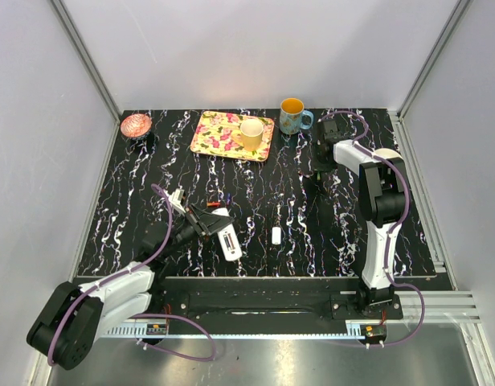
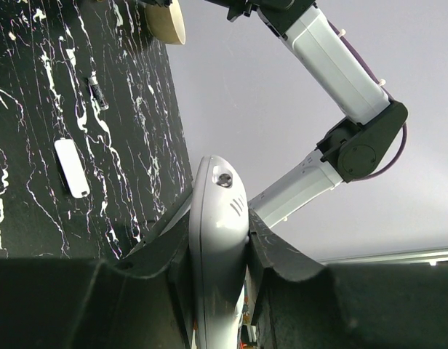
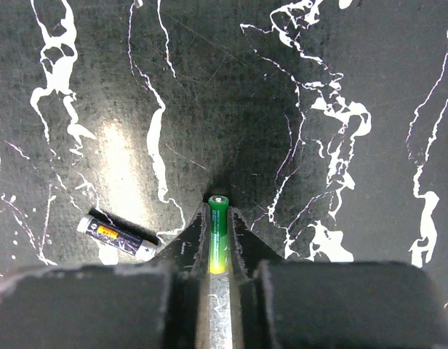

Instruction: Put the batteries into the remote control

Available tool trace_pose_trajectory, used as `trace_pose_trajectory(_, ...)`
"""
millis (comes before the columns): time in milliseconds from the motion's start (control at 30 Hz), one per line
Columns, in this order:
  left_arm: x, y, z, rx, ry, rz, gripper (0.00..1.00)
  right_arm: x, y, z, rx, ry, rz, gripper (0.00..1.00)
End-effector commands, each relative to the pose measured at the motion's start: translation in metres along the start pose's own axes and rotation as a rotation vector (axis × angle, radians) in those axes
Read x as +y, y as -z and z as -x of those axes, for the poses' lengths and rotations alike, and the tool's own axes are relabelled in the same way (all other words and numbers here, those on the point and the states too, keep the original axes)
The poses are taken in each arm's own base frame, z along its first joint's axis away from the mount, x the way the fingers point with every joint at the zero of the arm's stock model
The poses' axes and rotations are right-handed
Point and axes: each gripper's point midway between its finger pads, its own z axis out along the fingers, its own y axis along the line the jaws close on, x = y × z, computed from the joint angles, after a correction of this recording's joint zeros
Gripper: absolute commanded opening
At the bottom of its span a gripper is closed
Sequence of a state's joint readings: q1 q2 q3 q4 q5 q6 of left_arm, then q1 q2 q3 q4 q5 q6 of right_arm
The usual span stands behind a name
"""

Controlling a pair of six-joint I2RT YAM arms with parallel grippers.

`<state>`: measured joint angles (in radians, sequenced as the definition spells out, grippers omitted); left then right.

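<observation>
Green battery [image 3: 218,236] with yellow end pinched between right jaws, white remote control [image 2: 218,240] clamped in left jaws, dark battery [image 3: 116,236] on worktop [image 3: 282,109] nearby

Colours: tabletop [image 1: 312,233], black with white marble veining; remote control [image 2: 218,233], white; first battery [image 3: 217,231], green shading to yellow; second battery [image 3: 116,237], dark with orange label; tray [image 1: 215,133], yellow with pink floral print.

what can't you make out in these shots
Recess of the remote control: turned away in the left wrist view; too small in the top view to show any cells.
Rear end of the green battery: right wrist view, buried between the fingers of the right gripper.
Label of the dark battery: right wrist view, blurred.
</observation>
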<state>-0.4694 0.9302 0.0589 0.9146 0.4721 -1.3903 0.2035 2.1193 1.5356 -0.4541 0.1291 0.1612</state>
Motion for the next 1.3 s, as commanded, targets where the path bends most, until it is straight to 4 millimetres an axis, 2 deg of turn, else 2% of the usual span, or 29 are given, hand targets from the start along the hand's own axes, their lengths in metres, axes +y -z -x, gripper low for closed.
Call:
trace_pose_trajectory(0, -0.023, 0.003, 0.001, 0.002, -0.034, -0.091, 0.00, 0.000, 0.001, 0.004, 0.006, -0.007, 0.001, 0.04)
trace_pose_trajectory(33, -0.024, 0.002, 0.001, 0.001, -0.035, -0.094, 0.00, 0.000, 0.002, 0.003, 0.008, -0.010, 0.001, 0.01)
trace_pose_trajectory(133, -0.026, 0.002, 0.001, 0.002, -0.037, -0.098, 0.00, -0.001, 0.004, 0.005, -0.001, -0.023, -0.005, 0.00)
trace_pose_trajectory(233, -0.027, 0.002, 0.002, 0.002, -0.038, -0.099, 0.00, -0.004, 0.016, 0.011, -0.035, -0.044, -0.014, 0.00)
trace_pose_trajectory(267, -0.028, 0.001, 0.003, -0.001, -0.040, -0.097, 0.00, -0.003, 0.032, 0.027, -0.097, -0.064, -0.003, 0.00)
trace_pose_trajectory(333, -0.028, -0.001, 0.004, -0.003, -0.043, -0.094, 0.00, 0.001, 0.047, 0.025, -0.132, -0.124, 0.026, 0.00)
trace_pose_trajectory(367, -0.031, -0.003, 0.006, -0.006, -0.049, -0.098, 0.00, 0.006, 0.075, 0.047, -0.229, -0.156, 0.067, 0.00)
trace_pose_trajectory(400, -0.032, -0.004, 0.007, -0.007, -0.049, -0.099, 0.00, 0.013, 0.082, 0.036, -0.226, -0.182, 0.082, 0.00)
trace_pose_trajectory(433, -0.032, -0.006, 0.008, -0.008, -0.049, -0.096, 0.00, 0.019, 0.095, 0.037, -0.248, -0.194, 0.103, 0.00)
trace_pose_trajectory(467, -0.037, -0.008, 0.009, -0.006, -0.054, -0.106, 0.00, 0.025, 0.126, 0.048, -0.319, -0.203, 0.146, 0.00)
trace_pose_trajectory(500, -0.039, -0.009, 0.010, -0.007, -0.056, -0.110, 0.00, 0.031, 0.132, 0.035, -0.316, -0.196, 0.153, 0.00)
trace_pose_trajectory(533, -0.036, -0.012, 0.012, -0.008, -0.050, -0.100, 0.00, 0.053, 0.148, 0.028, -0.334, -0.158, 0.192, 0.00)
trace_pose_trajectory(567, -0.042, -0.014, 0.014, -0.009, -0.052, -0.114, 0.00, 0.059, 0.175, 0.028, -0.376, -0.144, 0.220, 0.00)
trace_pose_trajectory(600, -0.043, -0.016, 0.016, -0.014, -0.051, -0.117, 0.00, 0.068, 0.184, 0.015, -0.377, -0.118, 0.234, 0.00)
trace_pose_trajectory(633, -0.041, -0.019, 0.017, -0.017, -0.044, -0.110, 0.00, 0.089, 0.198, 0.001, -0.380, -0.076, 0.280, 0.00)
trace_pose_trajectory(667, -0.045, -0.021, 0.020, -0.022, -0.047, -0.122, 0.00, 0.098, 0.227, -0.003, -0.424, -0.067, 0.333, 0.00)
trace_pose_trajectory(733, -0.044, -0.027, 0.024, -0.031, -0.040, -0.112, 0.00, 0.113, 0.244, -0.028, -0.422, -0.054, 0.389, 0.00)
trace_pose_trajectory(767, -0.046, -0.029, 0.026, -0.037, -0.033, -0.119, 0.00, 0.136, 0.273, -0.046, -0.440, -0.006, 0.477, 0.00)
trace_pose_trajectory(833, -0.044, -0.035, 0.029, -0.044, -0.017, -0.113, 0.00, 0.147, 0.293, -0.064, -0.453, 0.025, 0.498, 0.00)
trace_pose_trajectory(867, -0.048, -0.037, 0.031, -0.051, -0.012, -0.129, 0.00, 0.159, 0.311, -0.079, -0.452, 0.064, 0.545, 0.00)
trace_pose_trajectory(900, -0.048, -0.039, 0.032, -0.052, -0.008, -0.130, 0.00, 0.163, 0.322, -0.082, -0.471, 0.077, 0.553, 0.00)
trace_pose_trajectory(967, -0.047, -0.045, 0.030, -0.043, -0.001, -0.130, 0.00, 0.170, 0.336, -0.093, -0.472, 0.108, 0.581, 0.00)
trace_pose_trajectory(1000, -0.046, -0.048, 0.031, -0.050, 0.002, -0.125, 0.00, 0.181, 0.350, -0.100, -0.474, 0.133, 0.615, 0.00)
trace_pose_trajectory(1033, -0.044, -0.052, 0.031, -0.045, 0.009, -0.117, 0.00, 0.186, 0.353, -0.104, -0.468, 0.148, 0.626, 0.00)
trace_pose_trajectory(1067, -0.045, -0.055, 0.028, -0.036, 0.014, -0.120, 0.00, 0.193, 0.350, -0.113, -0.445, 0.185, 0.618, 0.00)
trace_pose_trajectory(1133, -0.046, -0.061, 0.026, -0.033, 0.023, -0.123, 0.00, 0.205, 0.356, -0.122, -0.450, 0.230, 0.630, 0.00)
trace_pose_trajectory(1267, -0.050, -0.066, 0.020, -0.019, 0.033, -0.133, 0.00, 0.212, 0.354, -0.126, -0.453, 0.241, 0.630, 0.00)
